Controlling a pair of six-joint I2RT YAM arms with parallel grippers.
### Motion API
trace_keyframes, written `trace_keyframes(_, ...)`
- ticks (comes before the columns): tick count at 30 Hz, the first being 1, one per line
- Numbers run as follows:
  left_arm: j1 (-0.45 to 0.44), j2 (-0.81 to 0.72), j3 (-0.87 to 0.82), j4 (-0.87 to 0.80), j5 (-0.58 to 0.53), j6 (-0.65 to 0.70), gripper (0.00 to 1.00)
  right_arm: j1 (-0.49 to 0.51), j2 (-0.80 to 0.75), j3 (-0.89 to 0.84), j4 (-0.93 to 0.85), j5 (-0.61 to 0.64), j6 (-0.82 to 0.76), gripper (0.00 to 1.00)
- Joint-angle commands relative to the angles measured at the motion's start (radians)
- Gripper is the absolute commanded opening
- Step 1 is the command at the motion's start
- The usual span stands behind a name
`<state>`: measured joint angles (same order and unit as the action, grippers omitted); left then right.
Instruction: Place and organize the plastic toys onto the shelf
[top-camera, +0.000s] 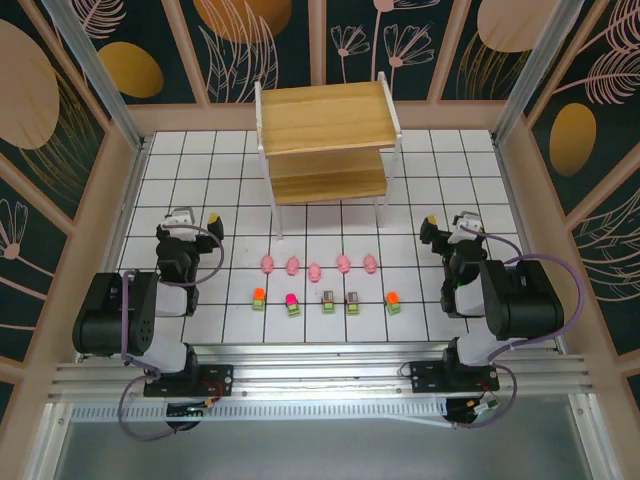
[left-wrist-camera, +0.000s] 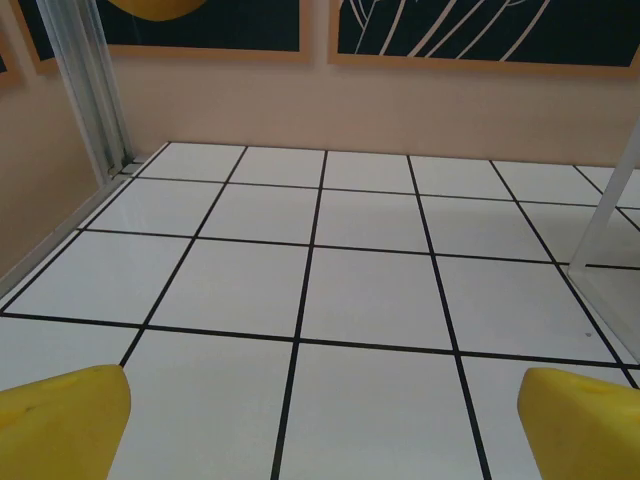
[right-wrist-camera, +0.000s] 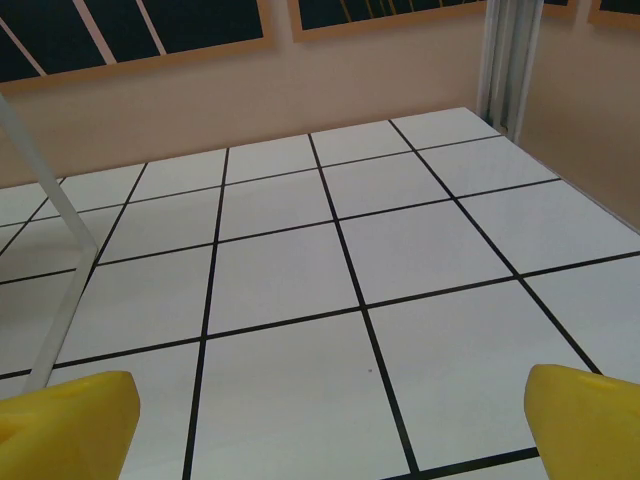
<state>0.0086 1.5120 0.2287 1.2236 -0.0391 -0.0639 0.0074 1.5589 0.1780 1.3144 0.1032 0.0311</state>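
The plastic toys lie in two rows on the tiled table between my arms. Several pink pig figures (top-camera: 315, 271) make up the far row. Several blocky green pieces (top-camera: 328, 302), topped orange, magenta or brown, form the near row. The shelf (top-camera: 325, 140) stands at the back centre, both wooden boards bare. My left gripper (top-camera: 196, 216) hovers left of the rows, open, its yellow fingertips (left-wrist-camera: 60, 425) wide apart over bare tile. My right gripper (top-camera: 448, 221) is right of the rows, also open, with yellow fingertips (right-wrist-camera: 590, 420) spread and nothing between them.
Peach walls and aluminium posts (top-camera: 90, 70) enclose the table. A white shelf leg (left-wrist-camera: 612, 205) stands at the right edge of the left wrist view, and another shelf leg (right-wrist-camera: 60, 300) at the left of the right wrist view.
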Motion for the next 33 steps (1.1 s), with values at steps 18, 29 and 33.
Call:
trace_keyframes(18,0.009,0.007,0.012,0.038,-0.007,-0.014,0.99,-0.014,0.010,0.006,0.088,0.086,0.021,0.99)
trace_keyframes(29,0.009,0.008,0.015,0.036,-0.008,-0.014,0.99,0.003,0.015,0.009,0.089,0.086,-0.004,0.99)
trace_keyframes(33,0.009,0.007,0.012,0.037,-0.008,-0.015,0.99,0.000,0.014,0.013,0.081,0.078,-0.002,0.99)
